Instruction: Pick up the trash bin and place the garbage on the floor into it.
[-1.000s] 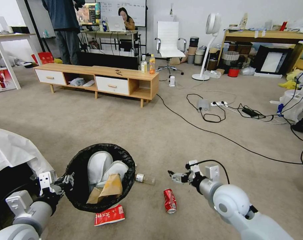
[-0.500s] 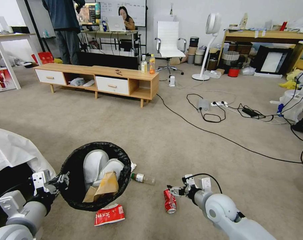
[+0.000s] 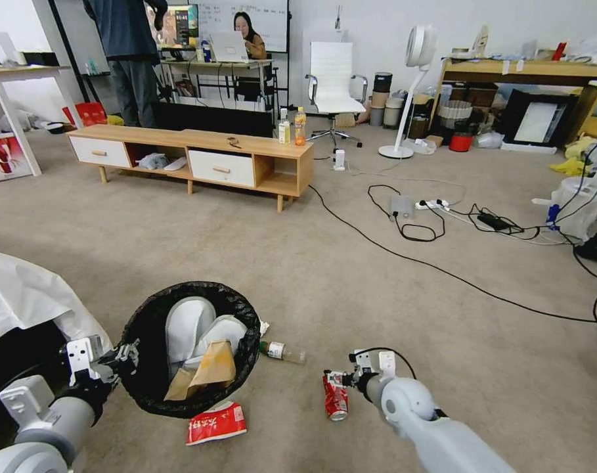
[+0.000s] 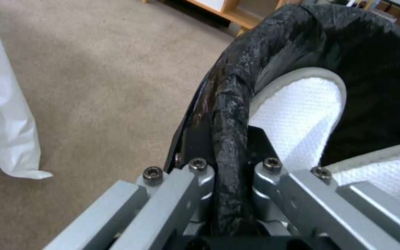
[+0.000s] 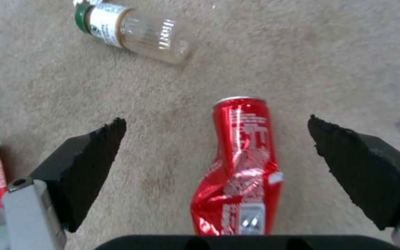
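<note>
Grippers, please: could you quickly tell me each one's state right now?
Left gripper: shut on the trash bin rim.
Right gripper: open, straddling the crushed can on the floor.

The floor (image 3: 298, 263) is covered in beige carpet. A crushed red can (image 5: 241, 163) is seen lying between the right fingers (image 5: 89, 166), a bottle (image 5: 130, 31) beyond them, a red wrapper (image 3: 216, 424) beside, with black cables (image 3: 410, 256) farther off.

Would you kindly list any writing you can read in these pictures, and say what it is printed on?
None can be read.
Crushed red can: white print, too blurred.
Clear bottle: label text too small.
Red and white wrapper: large characters, too blurred.
Whiteboard: handwriting too small.
</note>
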